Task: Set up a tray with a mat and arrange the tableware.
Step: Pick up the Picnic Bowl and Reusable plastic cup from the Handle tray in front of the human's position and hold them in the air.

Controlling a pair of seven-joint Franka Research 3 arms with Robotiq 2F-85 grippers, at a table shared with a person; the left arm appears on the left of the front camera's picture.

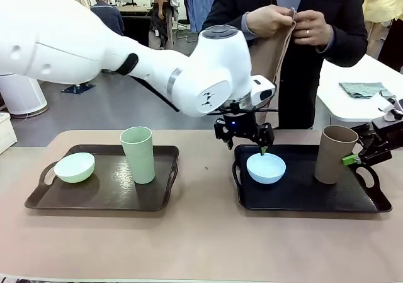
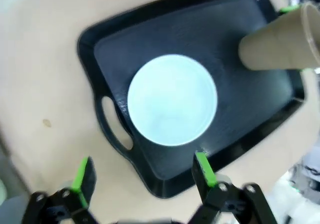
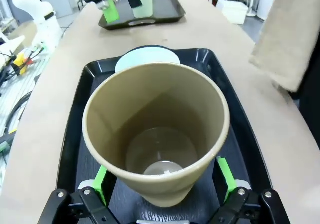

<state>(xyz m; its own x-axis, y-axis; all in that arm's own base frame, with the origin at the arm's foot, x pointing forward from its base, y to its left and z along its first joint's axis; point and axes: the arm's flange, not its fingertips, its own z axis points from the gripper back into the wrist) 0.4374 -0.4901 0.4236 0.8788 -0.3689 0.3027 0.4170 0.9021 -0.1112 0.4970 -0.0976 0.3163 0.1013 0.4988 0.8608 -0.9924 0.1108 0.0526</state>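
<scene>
While left jaws hang open over blue bowl (image 1: 266,168), right jaws open, straddling brown cup (image 1: 334,154).

brown cup (image 2: 280,44) is cut off by the frame edge at 2 o'clock in left wrist view. In right wrist view it hides most of pale blue bowl (image 3: 148,56) at 12 o'clock. right gripper (image 1: 360,155) is clipped at 3 o'clock in front view, its far finger hidden.

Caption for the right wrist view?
Open right gripper flanks the upright brown cup on the black tray, blue bowl beyond.
</scene>
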